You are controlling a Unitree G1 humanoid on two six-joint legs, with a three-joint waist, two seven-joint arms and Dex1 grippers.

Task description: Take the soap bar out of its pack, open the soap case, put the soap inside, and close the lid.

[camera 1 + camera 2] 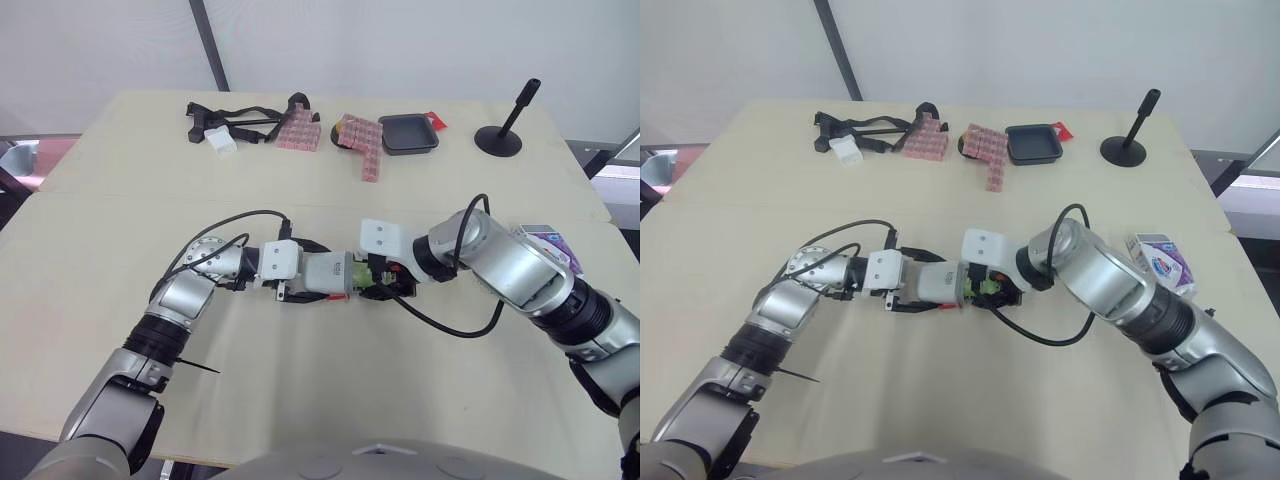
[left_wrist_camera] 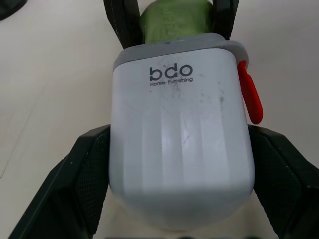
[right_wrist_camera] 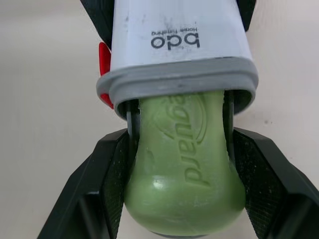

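Note:
A white soap case (image 1: 328, 275) with a grey rim and a red tab (image 2: 247, 92) lies on its side low over the table's middle, and my left gripper (image 1: 318, 287) is shut on its body. The green soap bar (image 3: 184, 164) is pushed partway into the case's open mouth (image 3: 177, 79). My right gripper (image 1: 386, 284) is shut on the soap's outer end, its fingers (image 3: 107, 174) on both sides. The two grippers face each other, almost touching. The purple-and-white soap pack (image 1: 546, 241) lies by my right forearm.
Along the table's far edge lie black straps (image 1: 235, 115), a small white block (image 1: 220, 140), pink block pieces (image 1: 365, 145), a black tray (image 1: 408, 133) and a black stand (image 1: 500, 135). Cables loop around both wrists.

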